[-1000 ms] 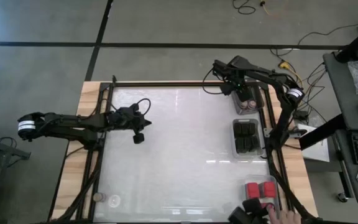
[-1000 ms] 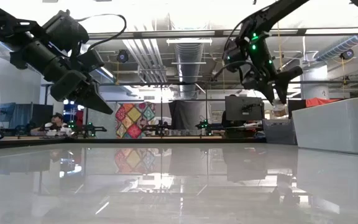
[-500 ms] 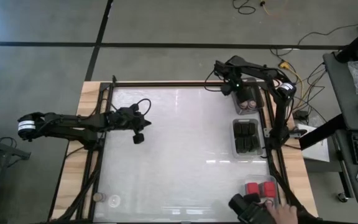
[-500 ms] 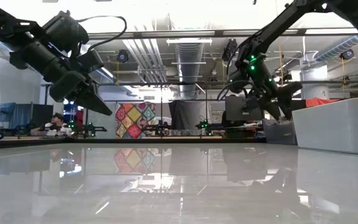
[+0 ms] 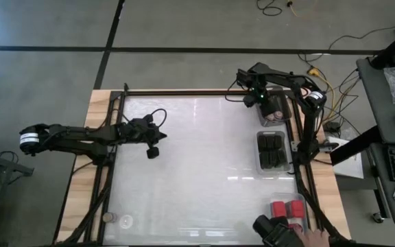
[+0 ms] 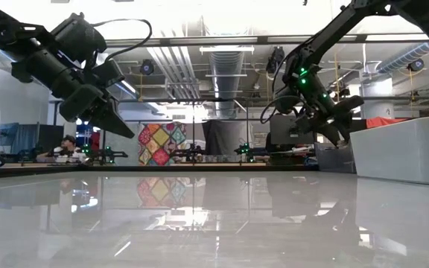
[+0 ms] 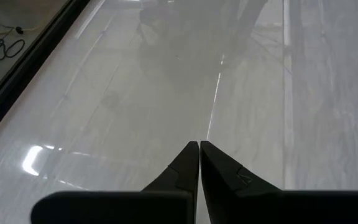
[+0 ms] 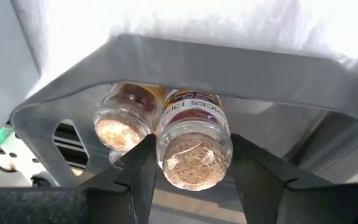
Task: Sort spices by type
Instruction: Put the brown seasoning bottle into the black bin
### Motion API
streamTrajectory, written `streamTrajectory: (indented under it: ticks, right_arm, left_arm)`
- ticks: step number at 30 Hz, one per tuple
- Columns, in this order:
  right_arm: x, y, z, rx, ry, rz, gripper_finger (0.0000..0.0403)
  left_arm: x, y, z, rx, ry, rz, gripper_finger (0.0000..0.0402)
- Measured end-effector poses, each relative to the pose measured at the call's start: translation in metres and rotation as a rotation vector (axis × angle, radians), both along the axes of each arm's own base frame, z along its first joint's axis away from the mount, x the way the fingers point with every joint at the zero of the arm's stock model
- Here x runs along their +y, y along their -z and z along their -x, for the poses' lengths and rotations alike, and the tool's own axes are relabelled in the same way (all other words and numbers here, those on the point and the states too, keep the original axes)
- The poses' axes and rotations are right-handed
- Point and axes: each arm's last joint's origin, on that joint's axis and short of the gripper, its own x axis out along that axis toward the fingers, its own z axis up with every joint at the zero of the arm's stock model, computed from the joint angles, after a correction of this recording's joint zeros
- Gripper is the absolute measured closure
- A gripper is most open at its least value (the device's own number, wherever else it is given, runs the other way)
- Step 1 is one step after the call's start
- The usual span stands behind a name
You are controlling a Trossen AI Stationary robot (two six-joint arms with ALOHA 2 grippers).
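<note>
White worktop (image 5: 204,171) mostly bare; my right gripper (image 8: 191,163) jaws straddle a jar (image 8: 194,146) in the upper-right tray (image 8: 229,68), risking knocking its neighbour (image 8: 124,123); left gripper (image 7: 199,163) closed, empty.

You are looking at three kinds of spices. Small round jars (image 8: 194,140) with brownish tops are standing upright, one (image 8: 124,121) just beside the other, in the clear tray by the surface's far right edge. Dark grey blocks (image 5: 271,149) are sitting packed together in the middle right tray. Red blocks (image 5: 286,208) are resting side by side at the near right corner.
</note>
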Motion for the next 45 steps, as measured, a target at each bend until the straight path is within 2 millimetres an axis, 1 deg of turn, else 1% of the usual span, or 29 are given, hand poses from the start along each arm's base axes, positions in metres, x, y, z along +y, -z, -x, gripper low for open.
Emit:
streamTrajectory:
  ticks: [5, 9, 14, 20, 24, 29, 34, 39, 45]
  right_arm:
    - [-0.001, 0.000, 0.001, 0.001, -0.010, 0.001, 0.0220]
    - [-0.004, 0.004, 0.004, -0.007, 0.002, 0.010, 0.0224]
    - [-0.002, 0.011, 0.008, 0.003, 0.014, -0.009, 0.0228]
    - [-0.004, 0.013, 0.006, -0.018, 0.025, 0.017, 0.0209]
    - [-0.004, 0.013, 0.007, -0.019, 0.026, 0.019, 0.0204]
    - [-0.004, 0.013, 0.007, -0.019, 0.027, 0.020, 0.0203]
    - [-0.004, 0.013, 0.006, -0.016, 0.037, 0.024, 0.0202]
    - [-0.003, 0.012, 0.007, -0.007, 0.070, 0.034, 0.0202]
    - [-0.003, 0.008, 0.007, -0.001, 0.090, 0.037, 0.0207]
  left_arm:
    - [0.000, 0.000, 0.000, 0.000, 0.000, 0.000, 0.0401]
    - [0.000, 0.000, 0.000, 0.000, 0.000, 0.000, 0.0401]
    - [0.000, 0.000, 0.000, 0.001, 0.000, 0.001, 0.0401]
    - [0.000, 0.001, 0.001, 0.009, 0.000, 0.003, 0.0401]
    - [0.000, 0.001, 0.001, 0.006, -0.004, 0.008, 0.0401]
    - [-0.001, -0.006, 0.002, -0.031, -0.001, -0.002, 0.0401]
    - [-0.003, -0.017, 0.008, -0.054, 0.000, -0.008, 0.0401]
    - [-0.004, -0.022, 0.011, -0.082, 0.000, -0.015, 0.0401]
    - [-0.004, -0.023, 0.013, -0.090, 0.000, -0.017, 0.0401]
